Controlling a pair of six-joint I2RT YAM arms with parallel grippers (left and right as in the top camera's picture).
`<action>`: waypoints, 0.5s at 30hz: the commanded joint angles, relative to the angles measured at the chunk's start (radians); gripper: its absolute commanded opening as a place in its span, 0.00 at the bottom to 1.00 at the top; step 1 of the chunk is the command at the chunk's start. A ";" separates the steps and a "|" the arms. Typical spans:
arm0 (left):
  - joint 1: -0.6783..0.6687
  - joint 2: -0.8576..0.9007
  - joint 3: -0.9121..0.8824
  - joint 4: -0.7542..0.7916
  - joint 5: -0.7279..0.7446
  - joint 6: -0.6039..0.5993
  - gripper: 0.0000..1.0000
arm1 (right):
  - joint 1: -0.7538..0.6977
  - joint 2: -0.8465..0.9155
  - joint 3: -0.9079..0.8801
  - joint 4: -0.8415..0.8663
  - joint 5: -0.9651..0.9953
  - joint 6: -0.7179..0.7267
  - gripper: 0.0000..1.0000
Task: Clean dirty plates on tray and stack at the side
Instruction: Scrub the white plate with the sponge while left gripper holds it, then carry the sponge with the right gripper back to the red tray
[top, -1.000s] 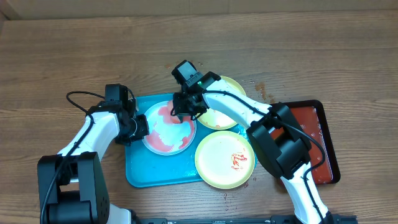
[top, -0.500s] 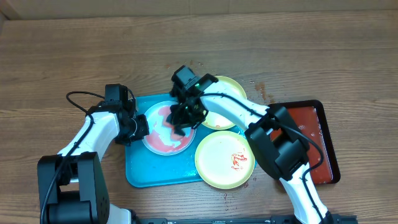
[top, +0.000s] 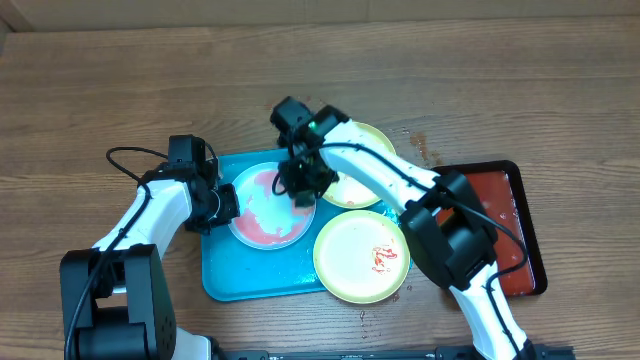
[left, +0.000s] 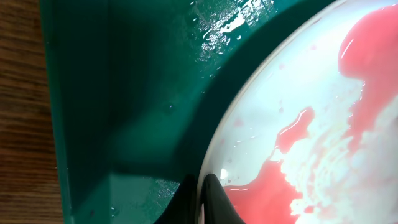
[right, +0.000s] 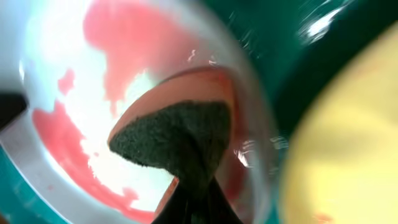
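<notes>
A pale blue-white plate (top: 265, 212) smeared with red sauce lies on the turquoise tray (top: 225, 270). My left gripper (top: 226, 204) is shut on that plate's left rim (left: 214, 162). My right gripper (top: 303, 188) is shut on a dark sponge (right: 177, 140) and holds it over the plate's right part (right: 56, 56). Two lime-green rimmed plates lie to the right: one at the back (top: 362, 170), partly under my right arm, and one in front (top: 360, 256) with a red smear.
A dark red black-rimmed tray (top: 510, 225) sits at the right, beside my right arm. Small sauce spots mark the wooden table (top: 425, 150) behind it. The front green plate overhangs the turquoise tray's right front corner.
My right gripper with the sponge has swept over the plate's right side, down toward the middle and back up right. The left gripper and the plates have not moved.
</notes>
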 joint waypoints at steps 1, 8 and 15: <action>0.000 0.028 -0.030 0.003 -0.033 -0.003 0.04 | -0.010 -0.074 0.101 -0.039 0.106 -0.029 0.04; 0.000 0.028 -0.030 0.005 -0.033 -0.002 0.04 | -0.011 -0.111 0.192 -0.140 0.196 0.005 0.04; -0.001 0.028 -0.030 0.018 -0.033 -0.006 0.04 | -0.048 -0.148 0.227 -0.338 0.474 0.119 0.04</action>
